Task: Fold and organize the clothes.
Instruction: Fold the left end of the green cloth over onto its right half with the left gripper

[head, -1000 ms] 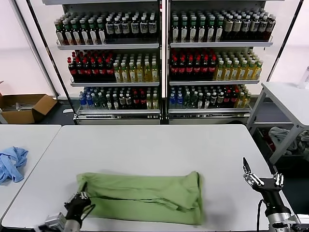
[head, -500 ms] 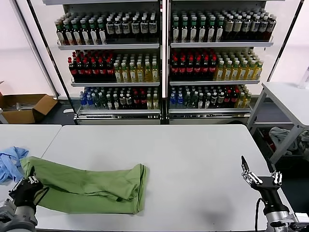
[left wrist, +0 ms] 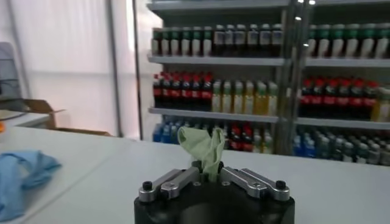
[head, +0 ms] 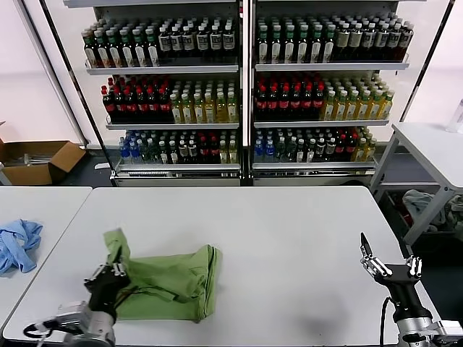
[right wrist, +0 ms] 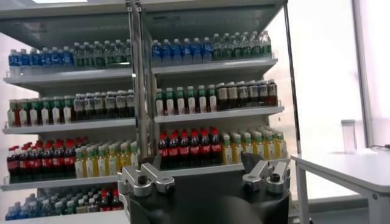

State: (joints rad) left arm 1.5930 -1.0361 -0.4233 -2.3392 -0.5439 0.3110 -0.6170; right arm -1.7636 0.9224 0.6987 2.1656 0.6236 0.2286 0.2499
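Note:
The light green shirt (head: 170, 280) lies folded in a bundle on the near left part of the white table (head: 289, 238). My left gripper (head: 110, 273) is shut on its left corner and holds that corner raised, so a green flap stands up above the fingers. In the left wrist view the pinched green cloth (left wrist: 205, 148) sticks up from between the closed jaws of the left gripper (left wrist: 208, 173). My right gripper (head: 388, 264) is open and empty at the table's near right edge, pointing level towards the shelves. The right wrist view shows the right gripper (right wrist: 205, 176) with its jaws spread wide.
A blue cloth (head: 17, 243) lies on the neighbouring table at the left. Drink shelves (head: 239, 87) stand behind the table. A cardboard box (head: 36, 160) sits on the floor far left. Another white table (head: 434, 148) stands at the right.
My left gripper has swung back right and inward with the shirt's corner, lifting it; the shirt is now bunched shorter. Before that it had dragged the shirt leftward. The right gripper has stayed put.

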